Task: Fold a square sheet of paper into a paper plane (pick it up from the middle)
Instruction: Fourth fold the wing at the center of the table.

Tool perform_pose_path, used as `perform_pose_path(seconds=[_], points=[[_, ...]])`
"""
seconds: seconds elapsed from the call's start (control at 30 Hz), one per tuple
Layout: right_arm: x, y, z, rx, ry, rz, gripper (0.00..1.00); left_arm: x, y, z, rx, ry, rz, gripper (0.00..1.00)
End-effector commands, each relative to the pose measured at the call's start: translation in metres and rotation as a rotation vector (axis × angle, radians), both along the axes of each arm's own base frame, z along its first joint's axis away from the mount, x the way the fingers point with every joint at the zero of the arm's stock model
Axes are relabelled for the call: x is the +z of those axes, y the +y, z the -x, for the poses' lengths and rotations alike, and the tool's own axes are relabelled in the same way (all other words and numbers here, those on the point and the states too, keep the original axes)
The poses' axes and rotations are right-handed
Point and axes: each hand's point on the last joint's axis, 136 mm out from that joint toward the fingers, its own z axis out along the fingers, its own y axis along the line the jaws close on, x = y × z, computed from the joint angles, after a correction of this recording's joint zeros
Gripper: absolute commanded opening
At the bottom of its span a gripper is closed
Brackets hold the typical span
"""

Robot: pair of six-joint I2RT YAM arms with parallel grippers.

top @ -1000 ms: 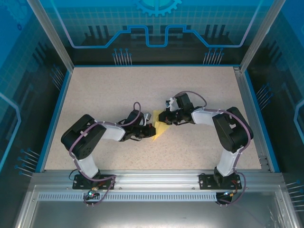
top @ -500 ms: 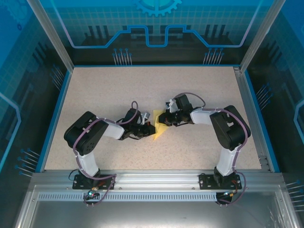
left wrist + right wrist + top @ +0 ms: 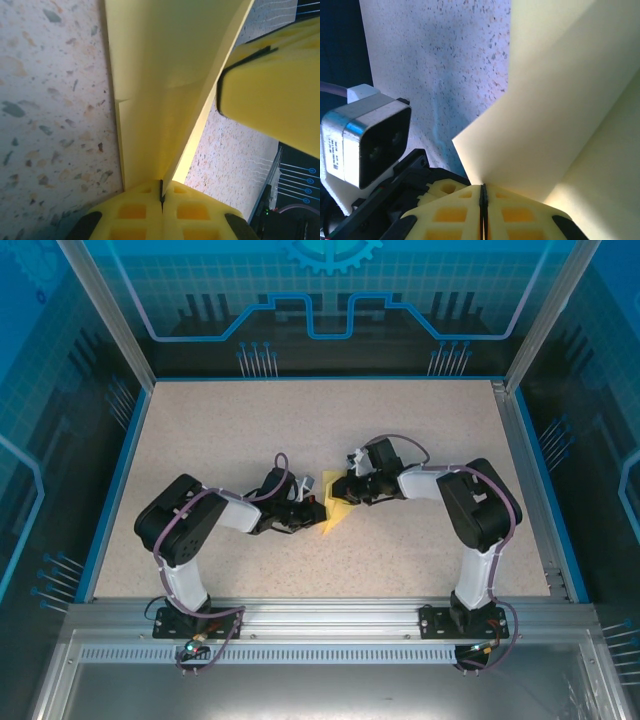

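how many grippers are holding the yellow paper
2. The left gripper is shut on the sheet of paper from its left side, the right gripper from its right side.

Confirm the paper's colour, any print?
The paper is plain pale yellow, with no markings; the right wrist view shows it best.

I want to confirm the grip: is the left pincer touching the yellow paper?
Touching. The left wrist view shows the left pincer shut on the yellow paper, whose fold enters the seam between its fingertips.
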Motion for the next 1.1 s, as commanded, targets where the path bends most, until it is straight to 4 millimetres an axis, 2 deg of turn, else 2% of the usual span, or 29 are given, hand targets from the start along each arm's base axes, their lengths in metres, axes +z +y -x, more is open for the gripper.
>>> perform_pose_path(seconds=[0.0, 0.37, 1.07], points=[[0.004, 0.010, -0.003, 0.017, -0.007, -0.023, 0.11, -0.017, 0.013, 0.006, 0.032, 0.089, -0.048, 0.00], [-0.007, 0.012, -0.011, 0.012, 0.002, -0.008, 0.11, -0.017, 0.016, 0.005, 0.058, 0.113, -0.045, 0.00], [-0.026, 0.004, -0.012, -0.019, 0.020, 0.061, 0.11, -0.023, 0.020, 0.007, 0.063, 0.176, -0.066, 0.00]])
